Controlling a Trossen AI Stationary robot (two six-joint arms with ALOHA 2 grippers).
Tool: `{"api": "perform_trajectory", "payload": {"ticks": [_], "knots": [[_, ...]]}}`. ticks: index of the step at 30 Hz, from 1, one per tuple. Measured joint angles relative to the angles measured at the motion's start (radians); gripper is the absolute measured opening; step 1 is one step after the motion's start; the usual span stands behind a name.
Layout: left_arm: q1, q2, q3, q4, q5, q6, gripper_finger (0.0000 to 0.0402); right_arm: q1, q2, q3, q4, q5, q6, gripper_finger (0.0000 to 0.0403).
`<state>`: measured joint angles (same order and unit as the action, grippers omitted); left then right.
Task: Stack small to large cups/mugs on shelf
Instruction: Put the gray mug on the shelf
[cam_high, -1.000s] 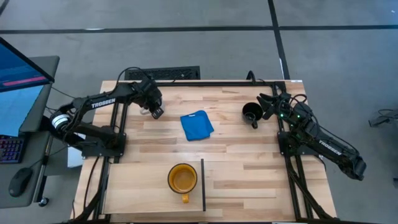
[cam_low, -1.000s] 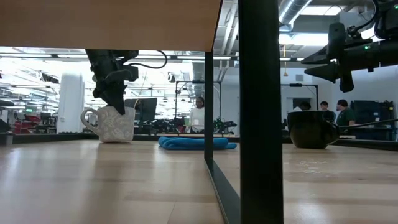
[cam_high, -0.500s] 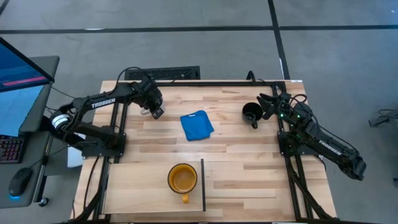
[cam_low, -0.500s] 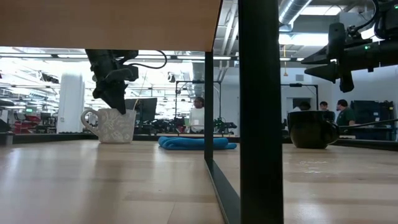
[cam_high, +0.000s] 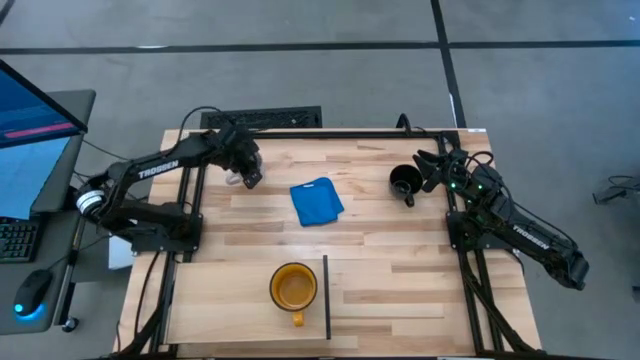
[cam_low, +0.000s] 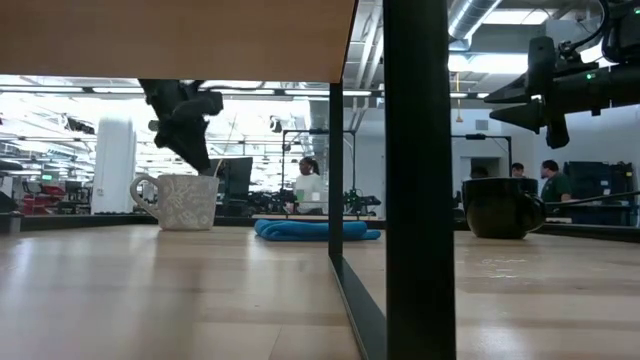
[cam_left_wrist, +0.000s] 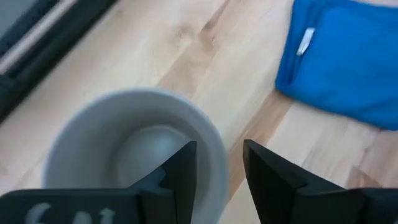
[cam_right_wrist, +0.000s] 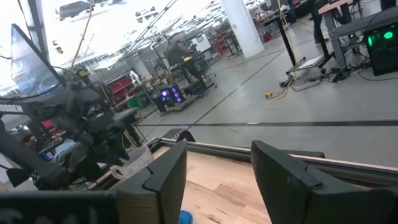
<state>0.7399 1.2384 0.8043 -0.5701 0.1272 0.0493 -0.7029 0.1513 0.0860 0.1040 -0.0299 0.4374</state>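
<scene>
Your pale wood shelf panel (cam_high: 240, 300) at 6 o'clock carries the wide yellow mug (cam_high: 293, 288). At 10 o'clock, your left gripper (cam_left_wrist: 219, 163) hovers over the grey-white mug's (cam_left_wrist: 134, 146) rim, fingers parted. At 2 o'clock, your open right gripper (cam_high: 432, 168) sits beside the glossy black mug (cam_high: 404, 182).

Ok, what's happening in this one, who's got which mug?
Nobody holds a mug yet. The left gripper hangs open over the rim of the grey-white mug at the table's far left, neither finger inside. The right gripper hovers open above the black mug at the far right. The yellow mug already sits on the shelf; a blue cloth lies mid-table.
</scene>
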Motion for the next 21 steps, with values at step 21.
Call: {"api": "perform_trajectory", "payload": {"ticks": [21], "knots": [[0.002, -0.355, -0.001, -0.437, -0.174, -0.031, 0.012, 0.001, 0.0, 0.0, 0.0, 0.0, 0.0, 0.0202]]}}
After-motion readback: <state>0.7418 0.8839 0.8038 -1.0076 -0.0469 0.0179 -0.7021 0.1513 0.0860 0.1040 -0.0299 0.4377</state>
